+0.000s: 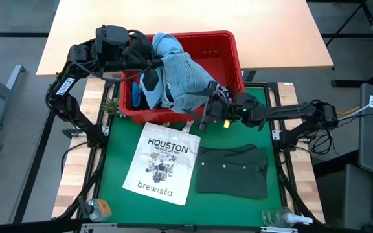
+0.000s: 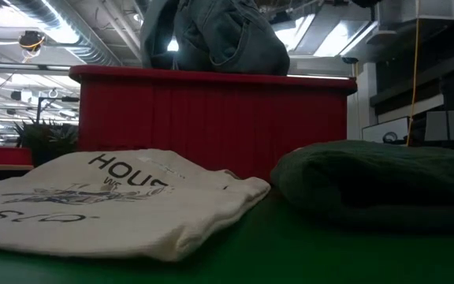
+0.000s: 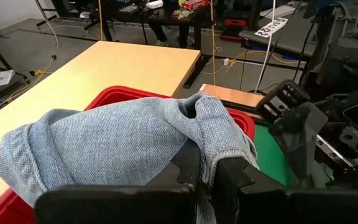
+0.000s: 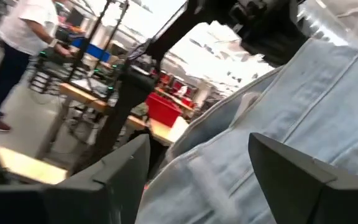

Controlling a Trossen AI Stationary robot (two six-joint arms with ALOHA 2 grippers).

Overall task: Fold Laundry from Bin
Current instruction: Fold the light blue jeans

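Note:
The red bin (image 1: 228, 55) stands at the far edge of the green mat and also shows in the low view (image 2: 211, 118). A light blue denim garment (image 1: 180, 74) rises out of it in a bunch. My left gripper (image 1: 149, 57) is over the bin's left part, shut on the denim garment. My right gripper (image 1: 201, 107) is open at the bin's near wall, a finger on each side of the hanging denim (image 4: 241, 143). A bright blue garment (image 1: 136, 96) and a dark one (image 1: 150, 81) lie in the bin. A folded dark green garment (image 1: 232, 169) lies on the mat. My left gripper pinches a bunched fold of the denim garment (image 3: 211, 146) between its two fingers, coming from the table's left side over the bin. The denim garment is raised above the rim and drapes around the fingers. Its lower part hangs into the bin. My right gripper: I cannot tell whether its open fingers touch the denim.
The white "HOUSTON brewista" tote bag (image 1: 162, 162) lies flat on the mat left of the green garment. Clear plastic bottles lie at the mat's near corners (image 1: 96, 208) (image 1: 280, 217). A light wooden table (image 1: 173, 19) stands behind the bin. A person (image 4: 17, 37) stands in the room beyond.

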